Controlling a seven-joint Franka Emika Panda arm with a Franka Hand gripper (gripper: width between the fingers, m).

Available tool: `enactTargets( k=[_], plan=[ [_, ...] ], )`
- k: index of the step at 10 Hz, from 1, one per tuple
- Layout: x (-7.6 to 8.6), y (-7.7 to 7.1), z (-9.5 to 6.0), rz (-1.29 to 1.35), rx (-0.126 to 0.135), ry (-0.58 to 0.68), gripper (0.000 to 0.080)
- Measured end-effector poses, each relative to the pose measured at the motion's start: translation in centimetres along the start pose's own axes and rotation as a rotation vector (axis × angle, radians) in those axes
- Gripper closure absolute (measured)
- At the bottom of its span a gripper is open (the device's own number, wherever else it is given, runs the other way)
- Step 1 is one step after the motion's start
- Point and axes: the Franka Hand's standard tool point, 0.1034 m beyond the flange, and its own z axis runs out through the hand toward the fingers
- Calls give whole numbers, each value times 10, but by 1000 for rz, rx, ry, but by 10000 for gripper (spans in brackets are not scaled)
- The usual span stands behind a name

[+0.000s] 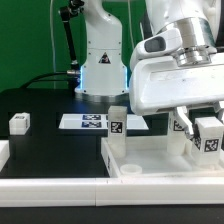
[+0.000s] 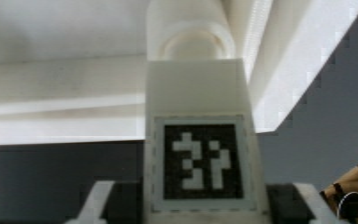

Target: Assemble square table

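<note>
**Q:** Where did free room remain in the exterior view?

**A:** On the black table (image 1: 50, 140), left of centre. A bare lane ran between the small leg (image 1: 20, 123) at far left and the marker board (image 1: 92, 122) at centre.

**Q:** What stood in the way?

**A:** The robot base (image 1: 100, 60) at upper centre. An upright leg (image 1: 117, 122) by the upper-left corner of the tabletop (image 1: 150, 168). The white bar fence (image 1: 50, 188) along the bottom. The gripper (image 1: 205, 128), clamped on the held leg (image 1: 209, 140), filled the right.

Four legs (image 1: 20, 123) (image 1: 117, 122) (image 1: 208, 136), one square table top (image 1: 135, 163), one marker board (image 1: 88, 122).
</note>
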Motion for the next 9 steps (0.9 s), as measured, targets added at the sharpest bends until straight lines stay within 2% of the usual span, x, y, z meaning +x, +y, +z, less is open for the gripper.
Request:
enactTargets(
  k=[2, 3, 4, 5, 9],
  plan=[
    [-2, 0, 1, 1, 5, -19, 504],
    [-2, 0, 1, 1, 5, -19, 276],
    [-3, 0, 2, 1, 5, -20, 276],
    [-3, 0, 2, 1, 5, -20, 177],
    [-3, 0, 2, 1, 5, -21, 151]
  ],
)
